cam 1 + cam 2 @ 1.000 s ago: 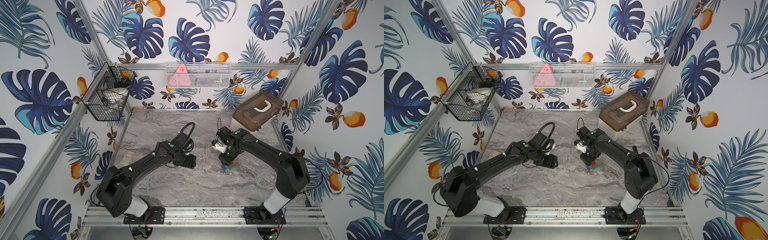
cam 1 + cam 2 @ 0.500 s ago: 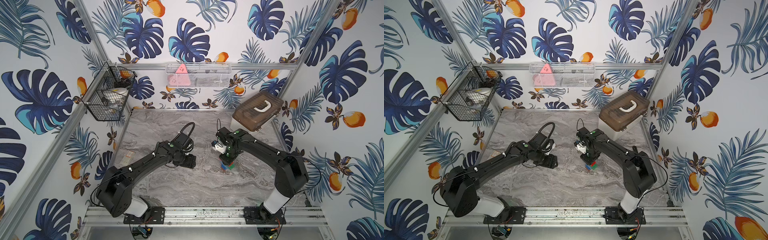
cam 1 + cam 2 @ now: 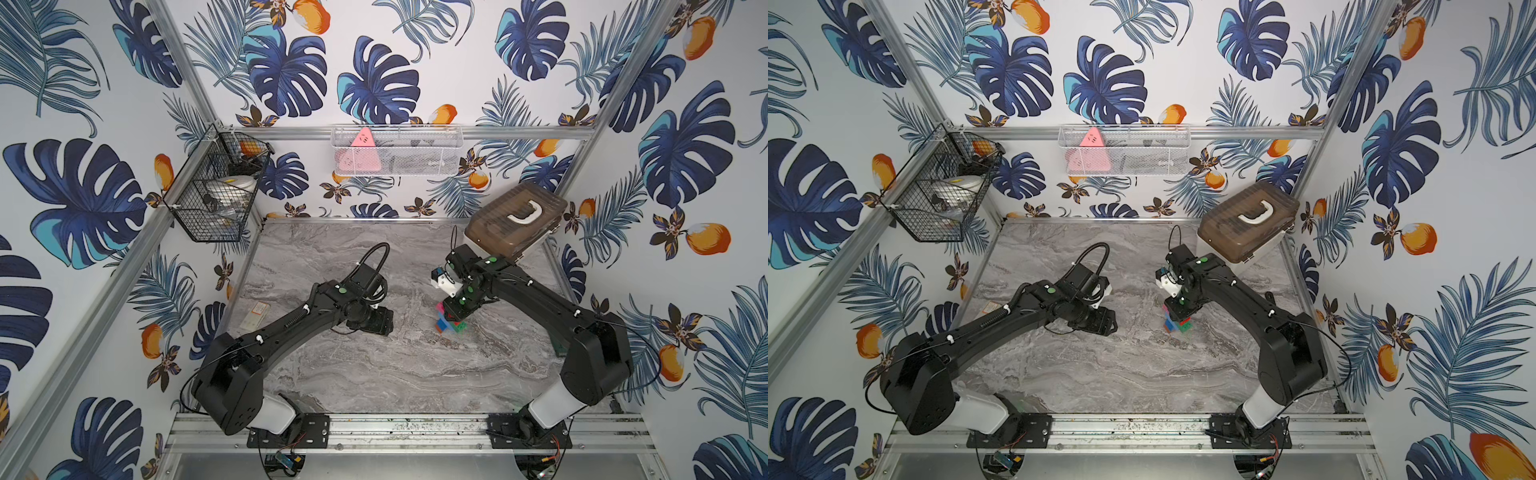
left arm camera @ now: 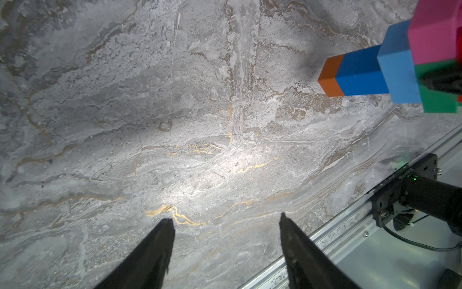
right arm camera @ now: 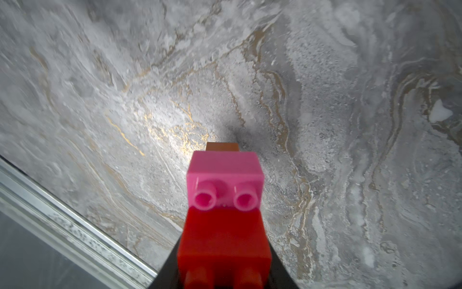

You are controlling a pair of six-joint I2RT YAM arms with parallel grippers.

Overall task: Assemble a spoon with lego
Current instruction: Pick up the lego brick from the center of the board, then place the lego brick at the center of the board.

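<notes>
Item 1: we are logging the spoon [image 3: 451, 325], a multicoloured brick build, toward 3 o'clock of the marble table [image 3: 332, 374] centre, its orange-tipped stem pointing down at the surface.
Item 2: the right gripper [image 3: 455, 311] is clamping the spoon by its red brick [image 5: 225, 240], jaws closed tight on it.
Item 3: the left gripper [image 4: 226, 221] is hovering at the spoon's 9 o'clock, well apart, fingers spread and gripping nothing.

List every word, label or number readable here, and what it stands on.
Nothing reads clearly.
White lettering on the bracket: too blurred to read.
Print on the card: too small.
Dark marks on the pink triangle: too small.
On the spoon: no text.
</notes>
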